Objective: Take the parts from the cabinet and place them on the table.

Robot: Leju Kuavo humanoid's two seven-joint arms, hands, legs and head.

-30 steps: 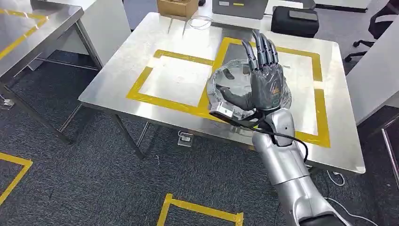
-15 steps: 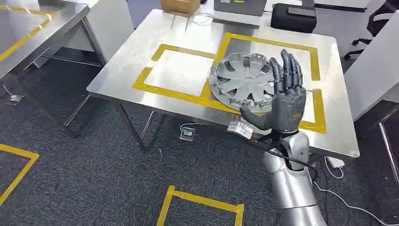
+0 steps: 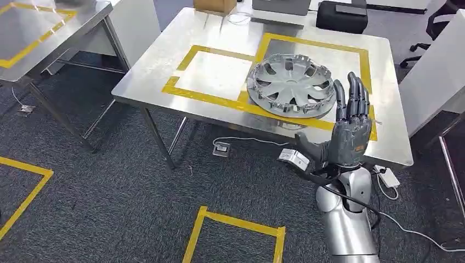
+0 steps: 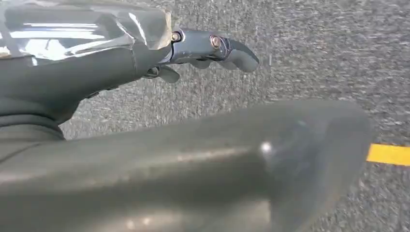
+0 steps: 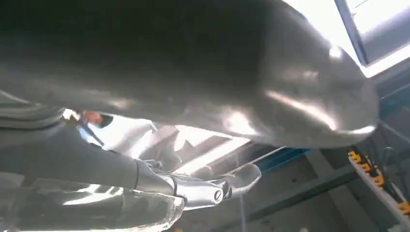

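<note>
The counter is the biggest thing here, a steel top with two squares of yellow tape on it. I use the wheel cover as the landmark. It lies flat on the counter inside the right tape square, and its near rim sits over the tape line that is next to the counter's front edge. Nothing holds it.

The right robot hand stands near the wheel cover, on the side toward the robot, in front of the counter's front edge. Its fingers are straight and apart, pointing up, and it grasps nothing, so it is released. The left robot hand hangs over the dark carpet floor, far from the wheel cover; its fingers are loose and it seems to hold nothing.

What can go wrong, in my judgement: the wheel cover is light and the steel is smooth. If the right robot hand sweeps sideways when the arm comes back, the raised fingers can touch the rim and push the cover over the tape line or toward the front edge, because they are still close to it. A second risk is the black cable that hangs loose below the right robot hand. It can catch on the counter's edge when the arm moves. A white power strip and its cable lie on the floor under the counter's right corner, where a step of the robot could pull them.
</note>
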